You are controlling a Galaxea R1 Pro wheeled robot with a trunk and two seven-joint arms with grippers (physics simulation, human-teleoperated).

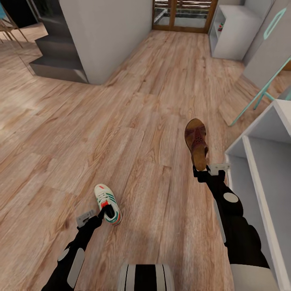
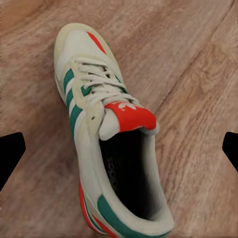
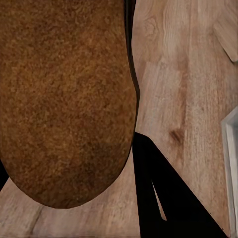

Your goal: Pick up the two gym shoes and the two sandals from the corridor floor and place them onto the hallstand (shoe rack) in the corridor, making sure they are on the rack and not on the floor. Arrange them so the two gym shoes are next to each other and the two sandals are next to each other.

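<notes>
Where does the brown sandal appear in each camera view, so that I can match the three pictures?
Head view: the sandal sits right of centre, held at its near end by the right gripper, beside the white rack.
Left wrist view: the sandal is not in this picture; a gym shoe lies there.
Right wrist view: the sandal's sole covers the picture's upper left.
Shared landmark: the wood-plank floor.

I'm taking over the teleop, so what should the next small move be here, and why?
Probably swing the right gripper, shut on the sandal, toward the white shelf unit beside it. The left gripper is at the gym shoe's heel, fingers wide apart in the wrist view.
</notes>
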